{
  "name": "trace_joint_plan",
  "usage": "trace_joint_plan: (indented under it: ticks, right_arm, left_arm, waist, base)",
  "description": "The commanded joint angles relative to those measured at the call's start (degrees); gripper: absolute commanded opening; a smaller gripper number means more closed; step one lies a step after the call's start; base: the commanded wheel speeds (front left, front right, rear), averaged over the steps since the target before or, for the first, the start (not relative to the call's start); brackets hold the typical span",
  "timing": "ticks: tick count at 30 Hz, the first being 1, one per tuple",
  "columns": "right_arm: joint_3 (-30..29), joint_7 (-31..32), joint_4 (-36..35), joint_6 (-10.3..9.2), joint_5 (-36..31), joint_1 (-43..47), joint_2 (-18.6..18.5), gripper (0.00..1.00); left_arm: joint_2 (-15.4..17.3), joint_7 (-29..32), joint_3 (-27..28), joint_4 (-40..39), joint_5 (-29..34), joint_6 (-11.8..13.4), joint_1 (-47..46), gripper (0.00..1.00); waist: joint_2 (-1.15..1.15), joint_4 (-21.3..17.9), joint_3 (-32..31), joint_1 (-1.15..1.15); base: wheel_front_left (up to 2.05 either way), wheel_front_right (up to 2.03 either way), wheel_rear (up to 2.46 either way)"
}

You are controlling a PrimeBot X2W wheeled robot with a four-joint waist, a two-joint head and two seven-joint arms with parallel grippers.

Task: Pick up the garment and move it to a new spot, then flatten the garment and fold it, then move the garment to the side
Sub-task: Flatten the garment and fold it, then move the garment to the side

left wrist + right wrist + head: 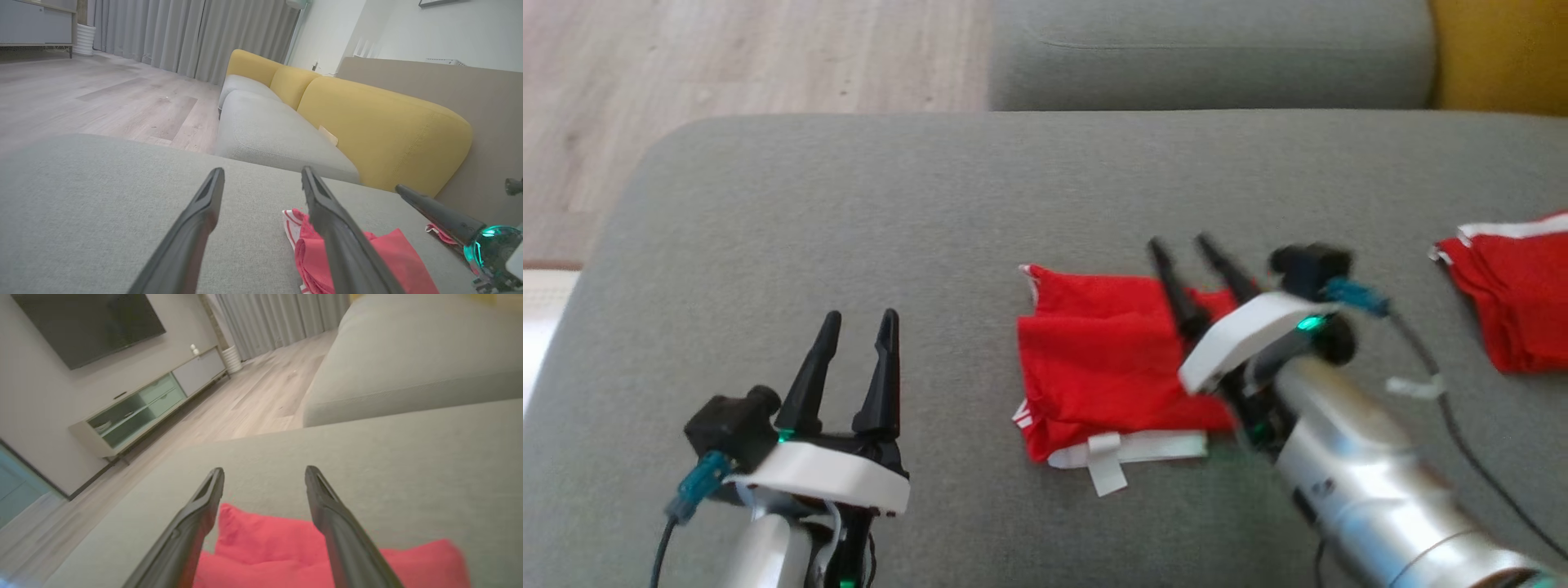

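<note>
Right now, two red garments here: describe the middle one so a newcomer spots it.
Start from the big grey cushion before the robot. Near its middle lies a red garment, the right arm's open fingers over its right side. Unlike the other red garment at the far right edge, it has a white band and loose tag along its near edge.

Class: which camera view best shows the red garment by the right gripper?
Head view: the red garment lies almost whole, white trim visible. Left wrist view gives a slanted part behind a finger; right wrist view, a blurred far edge.
</note>
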Motion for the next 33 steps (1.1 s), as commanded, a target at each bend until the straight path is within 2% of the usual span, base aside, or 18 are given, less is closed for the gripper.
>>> trace_joint_plan:
  ticks: [1,5,8,15,23,33]
  right_arm:
    - [-2.1,-0.8,-1.4,-0.05,-2.2,-2.5,-0.1,1.0]
    - [-11.5,-0.8,-5.4,-0.05,-11.7,-0.6,-3.7,1.0]
    - [-18.4,-0.8,-9.7,-0.05,-18.8,3.6,-4.8,1.0]
    - [-30.3,-0.8,-19.7,-0.05,-30.5,15.1,-2.0,1.0]
    - [-36.2,-0.6,-28.1,-0.05,-35.6,23.0,0.5,1.0]
    - [-36.2,1.0,-32.7,-0.05,-33.9,25.6,0.7,1.0]
  left_arm:
    - [0.1,-0.7,2.2,-2.4,-0.3,0.5,-1.6,1.0]
    - [0.1,-0.7,2.8,-3.6,-0.5,0.8,-2.0,1.0]
    - [0.1,-0.7,3.1,-4.2,-0.6,1.0,-2.3,1.0]
    - [0.1,-0.7,3.3,-4.9,-0.6,1.1,-2.2,1.0]
    - [0.1,-0.7,3.7,-5.2,0.5,0.9,-1.4,1.0]
    - [0.1,-0.7,3.0,-5.2,0.8,0.7,-1.2,1.0]
  waist:
    - [0.0,-1.2,0.3,0.0]
    - [0.0,-3.0,0.7,0.0]
    - [0.0,-4.0,0.9,0.0]
    - [0.0,-5.2,0.8,0.0]
    - [0.0,-5.4,1.1,0.0]
    - [0.0,-4.9,1.4,0.0]
  base:
    - [0.0,0.0,0.0]
    - [0.0,0.0,0.0]
    - [0.0,0.0,0.0]
    - [0.0,0.0,0.0]
    - [0.0,0.0,0.0]
    - [0.0,0.0,0.0]
